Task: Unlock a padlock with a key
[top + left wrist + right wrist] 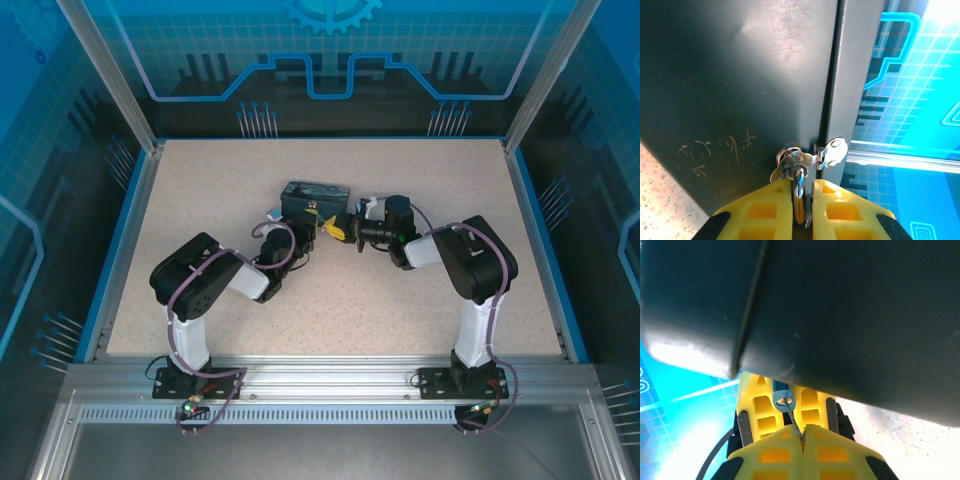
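Two grippers, left gripper (316, 222) and right gripper (345, 230), meet at the dark box (314, 192) seen from above. Left wrist view: it clamps the padlock (799, 186) hanging on the box's hasp (832, 151). Right wrist view: it pinches the key (795, 421), tip at the padlock.

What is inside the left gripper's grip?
The left gripper pinches the padlock, shackle at the latch of the dark box. Its yellow fingers cover most of the padlock's body.

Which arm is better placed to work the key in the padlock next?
Right, probably: the right pincer is shut on the key, whose tip meets the padlock; the left pincer is clamped on the padlock body, steadying it.
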`<state>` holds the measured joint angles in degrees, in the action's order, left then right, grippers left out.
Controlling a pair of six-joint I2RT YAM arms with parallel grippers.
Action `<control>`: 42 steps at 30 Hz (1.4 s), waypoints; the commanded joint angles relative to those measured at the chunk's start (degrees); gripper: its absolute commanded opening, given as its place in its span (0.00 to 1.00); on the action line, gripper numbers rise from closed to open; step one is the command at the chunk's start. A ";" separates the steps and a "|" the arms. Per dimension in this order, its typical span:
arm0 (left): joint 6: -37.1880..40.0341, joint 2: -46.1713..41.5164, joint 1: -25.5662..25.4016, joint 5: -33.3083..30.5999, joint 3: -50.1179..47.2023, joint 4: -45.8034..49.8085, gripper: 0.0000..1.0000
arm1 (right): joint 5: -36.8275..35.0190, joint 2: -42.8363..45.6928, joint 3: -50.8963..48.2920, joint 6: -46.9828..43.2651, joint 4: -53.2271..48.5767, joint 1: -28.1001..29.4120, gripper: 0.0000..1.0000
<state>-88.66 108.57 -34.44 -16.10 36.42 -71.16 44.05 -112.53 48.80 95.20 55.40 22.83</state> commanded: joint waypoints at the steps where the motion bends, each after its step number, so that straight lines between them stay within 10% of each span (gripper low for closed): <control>1: -1.70 -1.96 -5.43 16.83 0.36 -7.33 0.00 | -3.92 1.31 5.75 -1.80 -2.25 1.25 0.00; 8: -1.06 -2.02 -5.40 17.06 -0.30 -6.62 0.00 | -7.19 9.56 11.82 -24.64 -37.52 1.52 0.00; 18: -0.86 -1.48 -5.50 17.50 -0.17 -5.86 0.00 | -13.45 11.12 18.18 -39.90 -56.41 2.72 0.00; 42: -1.54 -0.73 -6.40 17.42 1.79 -6.81 0.00 | -5.91 0.08 7.01 -13.04 0.15 2.48 0.00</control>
<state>-88.64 108.60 -34.33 -18.83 36.16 -70.96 41.71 -110.43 54.11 77.10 39.53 23.83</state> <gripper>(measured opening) 0.124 0.045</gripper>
